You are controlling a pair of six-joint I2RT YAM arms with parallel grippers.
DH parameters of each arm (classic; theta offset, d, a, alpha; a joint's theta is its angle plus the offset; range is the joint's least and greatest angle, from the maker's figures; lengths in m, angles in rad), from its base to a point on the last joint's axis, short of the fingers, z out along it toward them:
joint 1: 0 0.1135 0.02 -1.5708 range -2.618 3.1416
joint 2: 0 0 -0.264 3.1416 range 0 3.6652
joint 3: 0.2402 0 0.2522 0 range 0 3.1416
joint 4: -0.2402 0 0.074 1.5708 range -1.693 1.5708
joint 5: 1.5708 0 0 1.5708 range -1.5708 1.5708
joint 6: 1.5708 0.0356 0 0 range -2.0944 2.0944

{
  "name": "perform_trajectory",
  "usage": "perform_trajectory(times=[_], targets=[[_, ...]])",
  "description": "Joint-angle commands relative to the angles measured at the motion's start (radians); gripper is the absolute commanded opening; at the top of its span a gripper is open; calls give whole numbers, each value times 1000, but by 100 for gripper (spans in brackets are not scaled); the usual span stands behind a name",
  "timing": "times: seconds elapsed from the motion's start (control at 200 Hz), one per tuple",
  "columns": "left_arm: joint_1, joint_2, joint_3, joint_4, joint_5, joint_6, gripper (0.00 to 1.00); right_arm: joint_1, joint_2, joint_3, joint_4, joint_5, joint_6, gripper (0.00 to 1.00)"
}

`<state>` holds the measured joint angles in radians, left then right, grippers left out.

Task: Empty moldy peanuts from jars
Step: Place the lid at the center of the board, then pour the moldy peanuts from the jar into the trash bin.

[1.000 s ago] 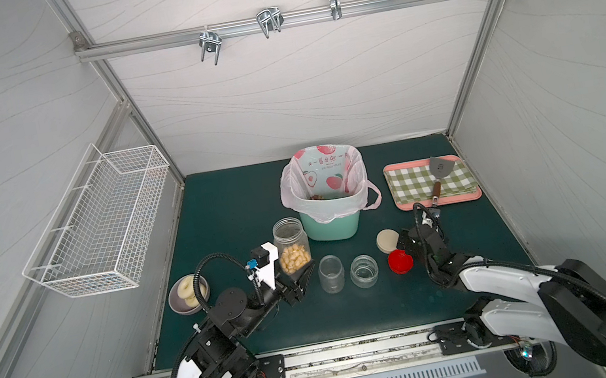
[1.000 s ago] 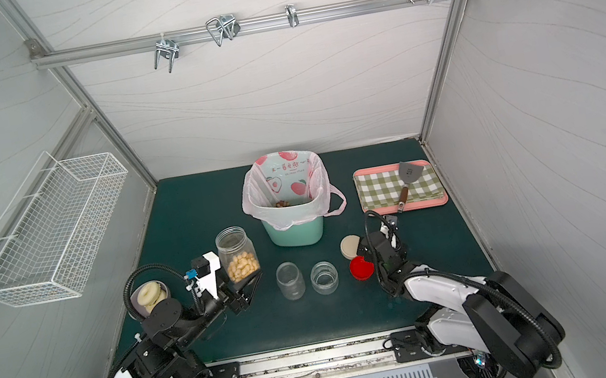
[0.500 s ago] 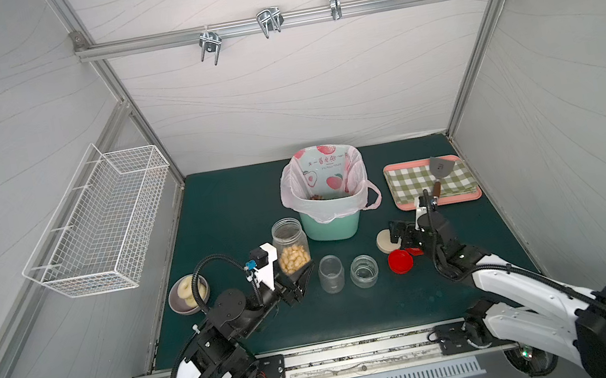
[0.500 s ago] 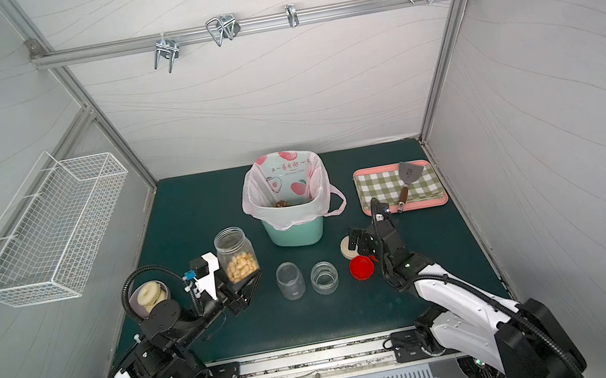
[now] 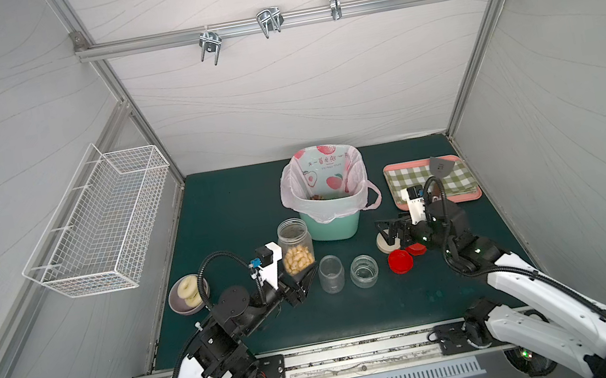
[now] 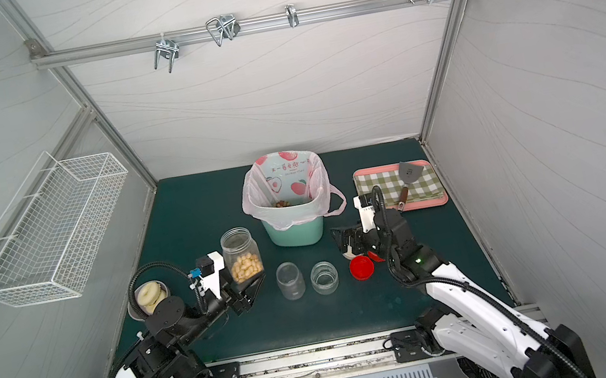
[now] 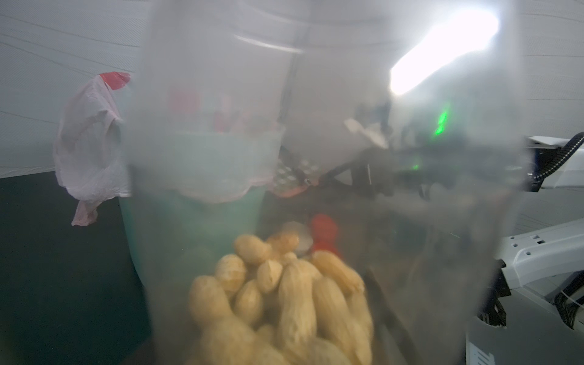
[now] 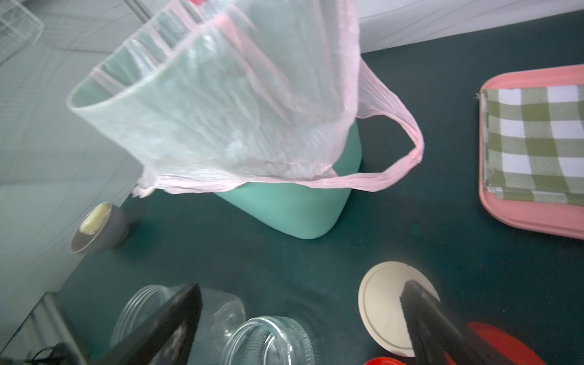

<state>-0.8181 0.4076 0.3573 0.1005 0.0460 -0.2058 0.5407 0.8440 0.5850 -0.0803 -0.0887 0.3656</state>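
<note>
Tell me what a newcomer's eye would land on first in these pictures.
The clear peanut jar, partly filled with tan moldy peanuts, stands out first, gripped by the left pincer just front-left of the mint-green bin with its pink bag. Beside it stand a taller empty jar and a shorter one, lids off. The open right pincer hovers over the beige lid and red lids to their right.

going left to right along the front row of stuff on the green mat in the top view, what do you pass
bowl of donuts → jar with peanuts → taller empty jar → shorter empty jar → red lid
</note>
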Motion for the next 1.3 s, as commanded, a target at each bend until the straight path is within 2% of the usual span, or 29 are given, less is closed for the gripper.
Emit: perform_trajectory(times=[0.0,0.245,0.5,0.645,0.84,1.006,1.296], targets=[[1,10,25,121,50,-17,27,-5,1,64,-131,-147,-56,99],[1,52,38,177,131,-42,26,-5,42,193,-197,-428,-41,99],[1,67,31,248,187,-83,25,15,50,258,-63,-733,54,99],[1,97,32,305,236,-114,25,111,78,332,-32,-762,33,99],[1,128,28,400,299,-153,25,238,195,472,-8,-754,9,99],[1,116,34,402,333,-159,25,303,292,594,-31,-687,-48,99],[2,132,46,413,383,-171,25,399,444,732,-17,-698,-86,99]])
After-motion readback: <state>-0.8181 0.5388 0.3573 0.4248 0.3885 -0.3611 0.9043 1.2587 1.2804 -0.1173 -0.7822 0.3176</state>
